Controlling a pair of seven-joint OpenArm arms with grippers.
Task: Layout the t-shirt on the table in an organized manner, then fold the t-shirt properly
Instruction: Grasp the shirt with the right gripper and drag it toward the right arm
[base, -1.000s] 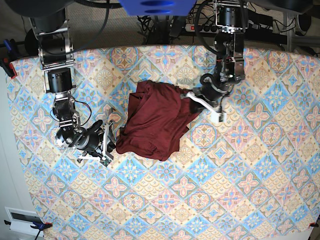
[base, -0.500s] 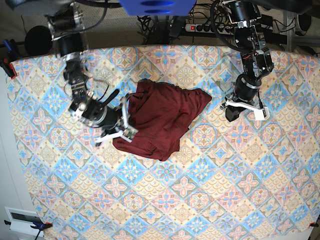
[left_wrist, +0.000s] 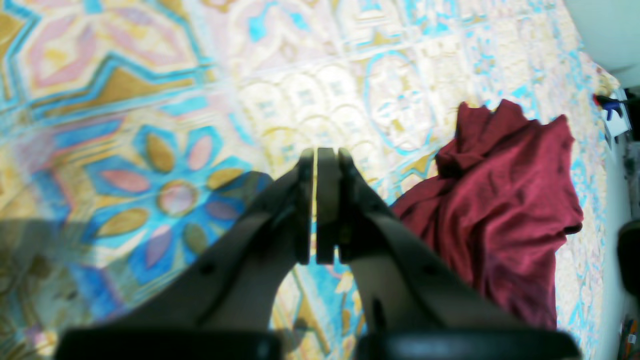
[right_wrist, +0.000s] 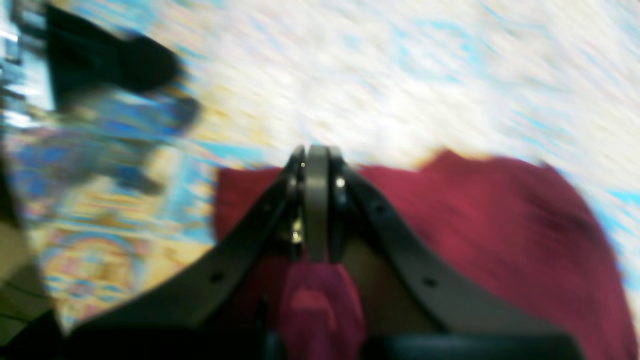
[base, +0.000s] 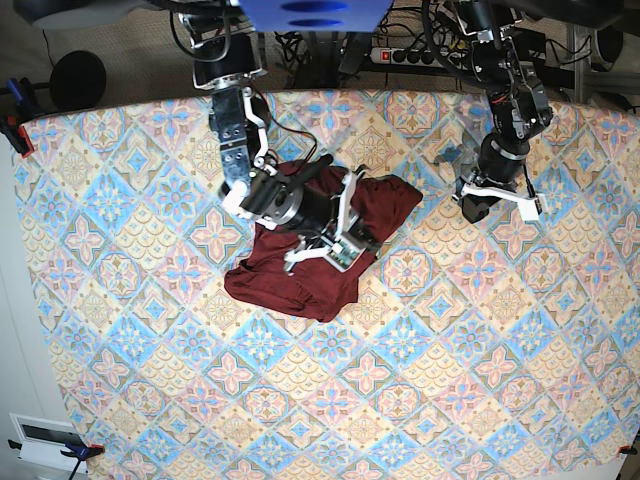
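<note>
The dark maroon t-shirt (base: 300, 280) lies crumpled in a heap at the middle of the patterned table (base: 450, 380). My right gripper (base: 345, 238) hovers over the heap's middle; in the blurred right wrist view its jaws (right_wrist: 316, 200) are together above the red fabric (right_wrist: 500, 235), and I cannot tell if any cloth is pinched. My left gripper (base: 474, 210) is off to the shirt's right over bare cloth. In the left wrist view it (left_wrist: 316, 210) is shut and empty, with the t-shirt (left_wrist: 505, 215) lying apart on its right.
A power strip (base: 400, 55) and cables lie beyond the table's far edge. Clamps (base: 15, 130) grip the table's left edge. A white box (base: 45, 435) sits off the front left corner. Patterned cloth stretches wide in front of the shirt.
The right-wrist arm has swung from the shirt's left edge onto the heap's middle. The left-wrist arm, away from the shirt's right corner, has shifted slightly farther back.
</note>
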